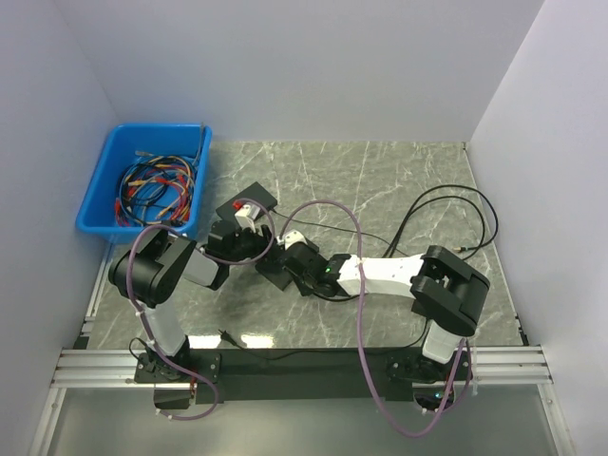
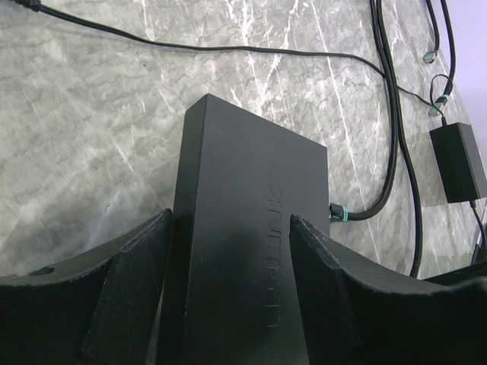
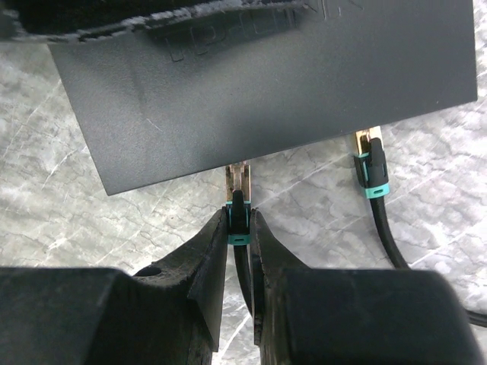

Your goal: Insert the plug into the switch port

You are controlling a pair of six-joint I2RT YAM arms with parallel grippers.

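Marble table (image 1: 399,180), black switch (image 2: 243,198) lying flat near its middle. Left gripper (image 2: 232,251) closing across switch's two sides. Right gripper (image 3: 240,228) pinched shut on plug (image 3: 239,205) at its boot; connector tip meets switch's port edge, depth of entry not discernible. Second plug (image 3: 370,163) seated just beside.

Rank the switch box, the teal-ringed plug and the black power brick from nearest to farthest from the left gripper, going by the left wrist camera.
1. The switch box, between the jaws of the left gripper.
2. The teal-ringed plug, at the box's right side.
3. The black power brick, far right, past the cables.
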